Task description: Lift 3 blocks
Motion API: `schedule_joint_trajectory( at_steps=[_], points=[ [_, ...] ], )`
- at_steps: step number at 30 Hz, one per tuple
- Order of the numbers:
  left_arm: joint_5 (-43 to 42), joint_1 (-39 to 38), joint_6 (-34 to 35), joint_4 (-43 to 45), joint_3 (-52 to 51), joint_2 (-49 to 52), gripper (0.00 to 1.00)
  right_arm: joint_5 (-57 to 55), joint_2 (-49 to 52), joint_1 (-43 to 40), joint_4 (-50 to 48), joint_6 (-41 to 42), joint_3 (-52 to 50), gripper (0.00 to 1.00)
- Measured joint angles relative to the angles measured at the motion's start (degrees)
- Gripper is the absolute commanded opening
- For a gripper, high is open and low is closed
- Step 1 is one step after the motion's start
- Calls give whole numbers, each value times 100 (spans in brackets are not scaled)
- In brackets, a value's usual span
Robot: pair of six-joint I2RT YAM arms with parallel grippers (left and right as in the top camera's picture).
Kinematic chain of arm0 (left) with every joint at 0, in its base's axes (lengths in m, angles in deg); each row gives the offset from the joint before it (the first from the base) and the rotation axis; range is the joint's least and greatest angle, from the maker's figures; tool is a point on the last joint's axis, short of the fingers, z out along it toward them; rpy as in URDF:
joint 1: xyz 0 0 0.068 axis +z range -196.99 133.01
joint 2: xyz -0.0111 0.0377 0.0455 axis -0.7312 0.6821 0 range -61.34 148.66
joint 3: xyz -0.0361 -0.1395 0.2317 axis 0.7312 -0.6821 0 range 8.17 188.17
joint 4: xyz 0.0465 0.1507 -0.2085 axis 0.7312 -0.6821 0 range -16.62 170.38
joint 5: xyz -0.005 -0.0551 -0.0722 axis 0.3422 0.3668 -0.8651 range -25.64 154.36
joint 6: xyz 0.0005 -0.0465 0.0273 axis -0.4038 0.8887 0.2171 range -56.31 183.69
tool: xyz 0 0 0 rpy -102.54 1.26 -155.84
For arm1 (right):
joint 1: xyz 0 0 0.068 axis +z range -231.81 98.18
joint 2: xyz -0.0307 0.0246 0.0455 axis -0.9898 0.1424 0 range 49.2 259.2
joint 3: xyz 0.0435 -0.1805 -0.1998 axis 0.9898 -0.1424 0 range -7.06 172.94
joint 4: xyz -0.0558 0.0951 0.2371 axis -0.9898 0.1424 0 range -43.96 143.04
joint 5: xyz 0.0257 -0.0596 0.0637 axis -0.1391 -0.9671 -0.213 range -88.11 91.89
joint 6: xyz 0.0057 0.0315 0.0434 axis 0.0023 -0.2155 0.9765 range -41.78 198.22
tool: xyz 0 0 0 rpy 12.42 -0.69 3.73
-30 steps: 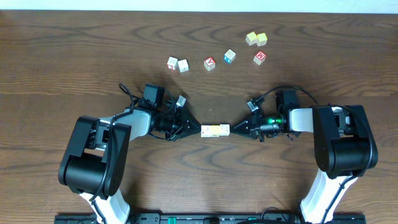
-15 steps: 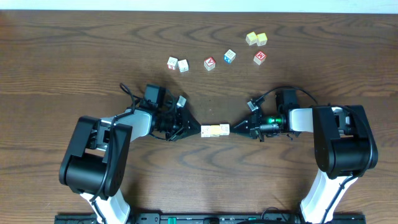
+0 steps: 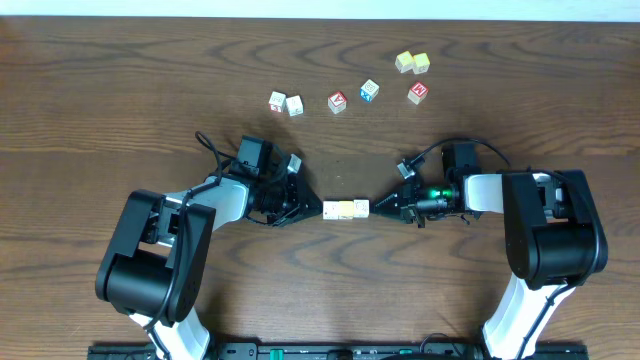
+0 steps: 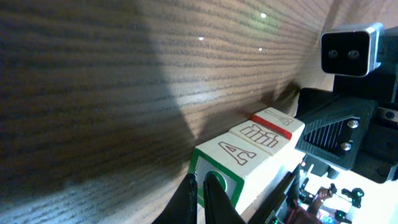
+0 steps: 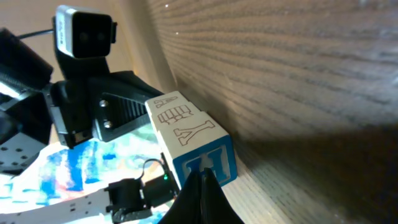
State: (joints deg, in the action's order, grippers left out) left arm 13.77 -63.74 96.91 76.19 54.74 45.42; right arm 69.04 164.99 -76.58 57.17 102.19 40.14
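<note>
Three small pale blocks point(image 3: 346, 209) form a tight row at the table's middle, end to end. My left gripper point(image 3: 318, 209) is shut, its tips pressed on the row's left end. My right gripper point(image 3: 374, 207) is shut too and pushes on the right end. The left wrist view has the shut left gripper point(image 4: 200, 180) on a green-framed end face of the blocks point(image 4: 260, 135). The right wrist view has the shut right gripper point(image 5: 200, 173) on a blue H face of the blocks point(image 5: 186, 134). Whether the row is off the wood I cannot tell.
Loose cubes lie along the far side: a whitish pair point(image 3: 285, 103), a red-faced cube point(image 3: 337, 102), a blue-faced cube point(image 3: 370, 90), another red-faced cube point(image 3: 418, 93) and a yellow-green pair point(image 3: 412, 62). Both arm bases stand at the near edge.
My left arm's wrist has shifted slightly toward the blocks. The row of blocks and the right arm are where they were.
</note>
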Motion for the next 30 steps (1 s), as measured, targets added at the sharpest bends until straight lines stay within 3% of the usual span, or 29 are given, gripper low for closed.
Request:
schedule_joint_trajectory(
  at_steps=[30],
  points=[
    [341,-42,-214,-57,0,-179,7,-723,-59,323,289,92,387,1]
  ],
)
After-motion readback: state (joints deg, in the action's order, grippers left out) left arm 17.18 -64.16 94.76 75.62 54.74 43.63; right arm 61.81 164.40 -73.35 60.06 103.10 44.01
